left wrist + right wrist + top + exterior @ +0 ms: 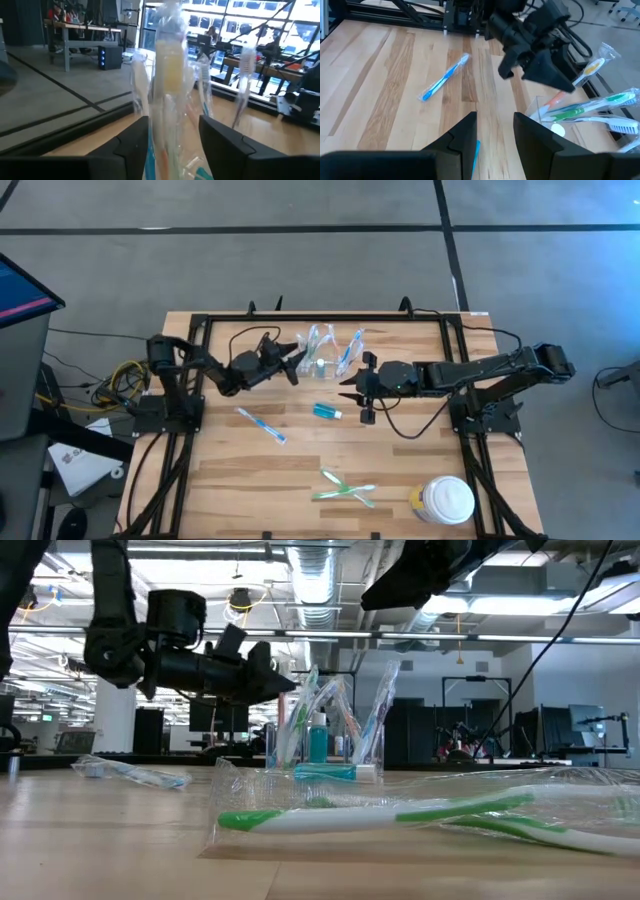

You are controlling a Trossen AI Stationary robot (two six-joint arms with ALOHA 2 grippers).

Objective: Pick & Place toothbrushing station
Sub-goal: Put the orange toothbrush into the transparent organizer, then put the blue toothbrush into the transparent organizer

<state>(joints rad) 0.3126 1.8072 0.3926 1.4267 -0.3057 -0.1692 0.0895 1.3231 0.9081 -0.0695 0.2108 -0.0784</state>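
Observation:
The clear holder [322, 360] stands at the far middle of the table with several wrapped toothbrushes [600, 106] leaning in it. My left gripper [297, 364] reaches level to it from the left, open, with a wrapped yellow-orange toothbrush [169, 75] upright between its fingers. My right gripper [353, 392] hangs open above the table just right of the holder, holding nothing. The teal tube [327, 412] lies flat near it. A blue toothbrush [261, 425] lies left of centre, and green toothbrushes [345, 488] lie near the front edge. My left gripper's fingers [134, 145] stand level on either side of the wrapped toothbrush's shaft [167, 125], which rises from the holder. I cannot tell whether they touch its wrapper.
A white lidded jar [445, 500] stands at the near right corner. A black frame [330, 316] runs around the table's far and side edges. Bare wood lies between the blue toothbrush and the green ones.

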